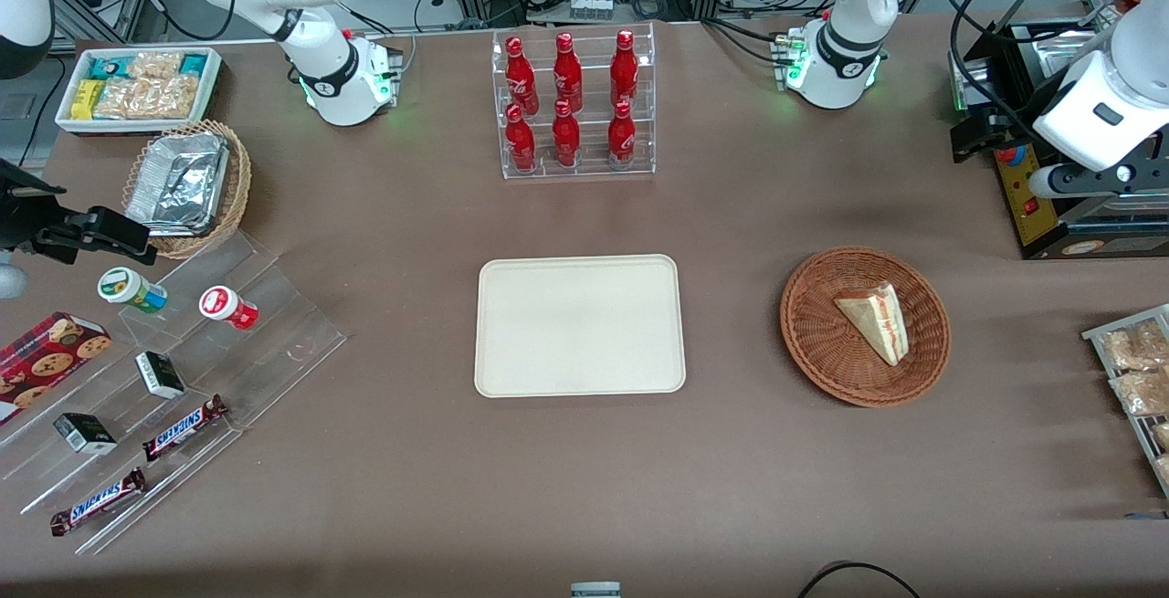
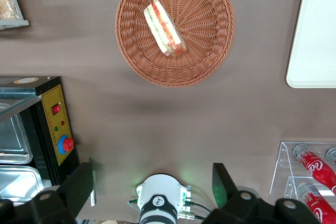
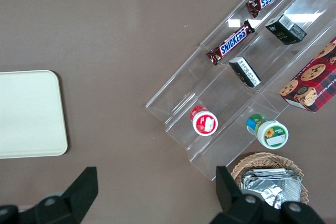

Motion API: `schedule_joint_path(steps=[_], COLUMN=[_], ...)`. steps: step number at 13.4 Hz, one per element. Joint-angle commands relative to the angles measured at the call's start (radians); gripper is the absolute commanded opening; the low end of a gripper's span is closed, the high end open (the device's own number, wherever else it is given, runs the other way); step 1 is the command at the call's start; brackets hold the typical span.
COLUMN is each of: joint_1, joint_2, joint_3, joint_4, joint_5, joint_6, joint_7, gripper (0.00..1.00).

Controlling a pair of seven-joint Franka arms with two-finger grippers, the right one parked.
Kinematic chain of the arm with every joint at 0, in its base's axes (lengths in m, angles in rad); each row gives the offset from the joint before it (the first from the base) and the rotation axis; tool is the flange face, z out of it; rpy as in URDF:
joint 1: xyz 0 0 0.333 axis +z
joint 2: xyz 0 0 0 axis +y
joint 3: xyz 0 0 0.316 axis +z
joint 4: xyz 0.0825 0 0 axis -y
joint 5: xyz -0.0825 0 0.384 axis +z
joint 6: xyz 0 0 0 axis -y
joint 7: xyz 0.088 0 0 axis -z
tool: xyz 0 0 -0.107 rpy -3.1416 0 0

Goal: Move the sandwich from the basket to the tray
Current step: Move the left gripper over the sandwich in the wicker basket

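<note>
Sandwich first, since it is among the nearest things to the front camera that matter. It lies in the basket, a little off centre toward three o'clock as that camera sees it. Its narrow tip points to about ten o'clock, and the red and green filling edge faces three o'clock. It is the only thing in the basket.

Expect it to be light and soft. The bread should squash under a hard pinch, and the clear wrap will probably be slippery against the finger pads. You would do best to close across the two bread faces at the thick end, near the filling edge, with only enough pressure to carry it. Because the woven wall rises around it, come down from above rather than from the side.

The tray sits at the basket's nine o'clock, about as near the camera and well apart from it, with bare table between. Nothing lies on it, so you can set down anywhere inside its low rim.

Farther from the camera than the basket, your gripper hangs high over the table near the working arm's base. Its fingers are spread wide with nothing between them. It is well apart from the sandwich and not yet above the basket.

Farthest off, at the tray's twelve o'clock, a clear bottle rack holds six red bottles, out of your path.
</note>
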Motion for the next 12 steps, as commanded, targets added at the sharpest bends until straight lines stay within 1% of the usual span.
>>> schedule_joint_path(steps=[1, 3, 4, 5, 9, 12], joint_1=[-0.003, -0.003, 0.003, 0.005, 0.003, 0.000], joint_2=[-0.004, 0.002, 0.025, 0.029, 0.013, 0.011], joint_3=[0.005, 0.005, 0.008, 0.027, 0.058, 0.055], joint_4=[0.006, -0.009, -0.017, -0.043, -0.233, -0.391], joint_5=[0.004, 0.005, -0.002, -0.012, -0.004, -0.001], joint_6=[-0.017, -0.008, -0.001, 0.025, 0.257, 0.469], joint_7=[0.014, 0.011, 0.012, 0.018, -0.010, -0.194], gripper=[1.00, 1.00, 1.00, 1.00, 1.00, 1.00])
